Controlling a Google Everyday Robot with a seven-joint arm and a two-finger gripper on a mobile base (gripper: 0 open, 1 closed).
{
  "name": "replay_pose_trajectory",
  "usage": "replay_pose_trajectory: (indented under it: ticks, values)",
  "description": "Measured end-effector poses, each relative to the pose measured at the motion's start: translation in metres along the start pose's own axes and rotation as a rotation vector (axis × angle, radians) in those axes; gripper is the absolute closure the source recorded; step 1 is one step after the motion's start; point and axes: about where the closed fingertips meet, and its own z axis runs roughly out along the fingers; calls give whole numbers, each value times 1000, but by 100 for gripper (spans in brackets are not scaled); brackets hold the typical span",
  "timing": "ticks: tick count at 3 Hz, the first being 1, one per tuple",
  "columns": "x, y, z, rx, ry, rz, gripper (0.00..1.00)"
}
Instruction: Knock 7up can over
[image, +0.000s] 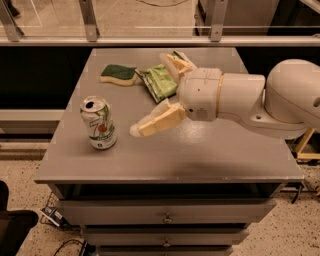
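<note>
The 7up can (99, 123) stands upright near the front left of the grey table (200, 160). It is silver-white with a green lower band and an opened top. My gripper (150, 95) reaches in from the right on a thick white arm (250, 97), over the middle of the table. Its two cream fingers are spread wide apart. The lower finger (157, 121) points at the can, and its tip is a short gap to the right of the can, not touching it. The upper finger (175, 62) lies over the chip bag.
A green and yellow sponge (118, 75) lies at the back left of the table. A flat green chip bag (159, 83) lies beside it, partly behind the gripper. Drawers (165, 212) sit under the tabletop. A railing runs behind the table.
</note>
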Motion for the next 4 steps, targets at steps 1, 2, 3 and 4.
replay_pose_trajectory:
  ticks: [1,2,3,4]
  values:
    - [13,8,26,-9,-1,36,0]
    - [23,21,48,-28,10,71,0]
    - [41,40,72,-49,15,146,0]
    - [49,52,95,-68,-36,198,0]
